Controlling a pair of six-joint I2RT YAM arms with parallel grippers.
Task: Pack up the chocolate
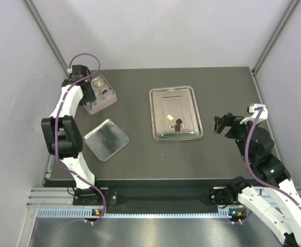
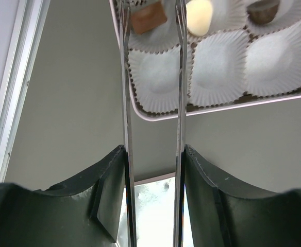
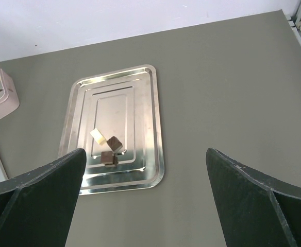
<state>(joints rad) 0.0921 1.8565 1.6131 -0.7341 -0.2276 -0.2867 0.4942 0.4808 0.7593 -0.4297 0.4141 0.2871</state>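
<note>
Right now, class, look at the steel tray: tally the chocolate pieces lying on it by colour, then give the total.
cream chocolate: 1
brown chocolate: 2
Total on the steel tray: 3

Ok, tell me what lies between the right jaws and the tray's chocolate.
Only bare table and the rim of the tray holding the chocolate; the top view shows it.
</note>
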